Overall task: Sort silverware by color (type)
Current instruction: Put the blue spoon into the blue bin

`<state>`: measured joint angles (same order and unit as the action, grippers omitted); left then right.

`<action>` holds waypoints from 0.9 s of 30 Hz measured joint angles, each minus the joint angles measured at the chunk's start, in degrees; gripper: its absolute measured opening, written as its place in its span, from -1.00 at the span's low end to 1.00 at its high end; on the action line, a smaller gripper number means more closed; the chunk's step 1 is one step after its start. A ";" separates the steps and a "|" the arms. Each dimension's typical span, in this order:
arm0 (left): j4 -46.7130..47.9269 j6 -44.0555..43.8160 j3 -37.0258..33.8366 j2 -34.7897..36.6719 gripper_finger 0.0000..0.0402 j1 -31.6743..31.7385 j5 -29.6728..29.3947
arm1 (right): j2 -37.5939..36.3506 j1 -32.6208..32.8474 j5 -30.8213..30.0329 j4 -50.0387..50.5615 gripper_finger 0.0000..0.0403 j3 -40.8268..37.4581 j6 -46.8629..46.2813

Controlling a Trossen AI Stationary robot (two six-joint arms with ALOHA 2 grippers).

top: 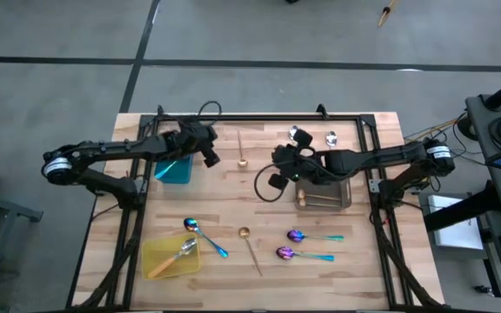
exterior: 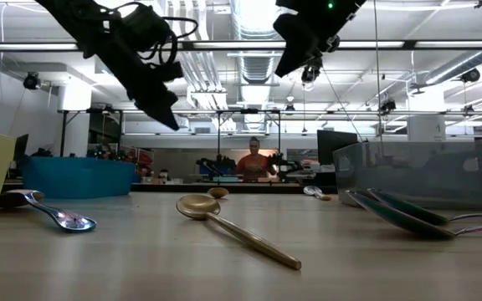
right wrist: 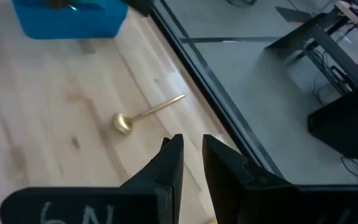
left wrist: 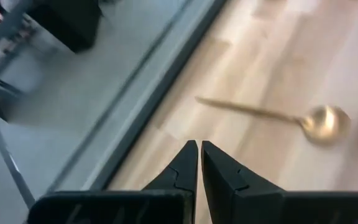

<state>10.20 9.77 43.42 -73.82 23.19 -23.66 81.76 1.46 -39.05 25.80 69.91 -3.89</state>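
A gold spoon (top: pixel 242 151) lies flat on the wood near the far edge, between my two grippers; it also shows in the left wrist view (left wrist: pixel 278 115) and the right wrist view (right wrist: pixel 145 115). My left gripper (top: pixel 210 159) hangs shut and empty above the table, left of that spoon and beside the teal tray (top: pixel 174 169). My right gripper (top: pixel 274 181) hangs to the spoon's right, fingers (right wrist: pixel 173 155) a little apart with nothing between them. A second gold spoon (top: pixel 250 248) lies nearer the front. Three blue-purple spoons (top: pixel 307 236) (top: pixel 303 254) (top: pixel 203 233) rest on the table.
A yellow tray (top: pixel 150 252) at the near left holds an orange-handled spoon (top: pixel 177 255). A grey tray (top: pixel 324 198) sits under the right arm. Two silver spoons (top: pixel 301 135) (top: pixel 331 137) lie at the far edge. A dark frame (top: pixel 259 118) rims the table.
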 joint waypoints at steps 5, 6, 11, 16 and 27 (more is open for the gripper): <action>8.79 -3.94 0.00 0.00 -0.98 -3.11 -0.01 | 0.02 -1.54 -0.02 0.57 -0.74 0.00 1.61; 10.37 -4.53 0.00 0.00 -0.98 -3.70 -0.02 | 0.02 -1.69 -0.02 0.73 -0.74 0.00 1.60; 16.21 -3.38 0.16 0.00 -0.98 -6.22 1.19 | 0.02 -1.74 0.00 0.94 -0.74 -0.02 1.60; 20.31 -2.24 4.60 -0.07 -0.98 -7.55 5.39 | 0.04 -1.78 -0.01 0.93 -0.74 -0.35 3.00; 21.39 -2.41 11.75 -0.09 -0.98 -7.66 23.30 | 0.04 -1.76 0.09 0.94 -0.74 -4.67 5.01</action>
<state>31.58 7.36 55.17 -73.91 15.53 -0.36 81.80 -0.30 -38.96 26.74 65.24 1.13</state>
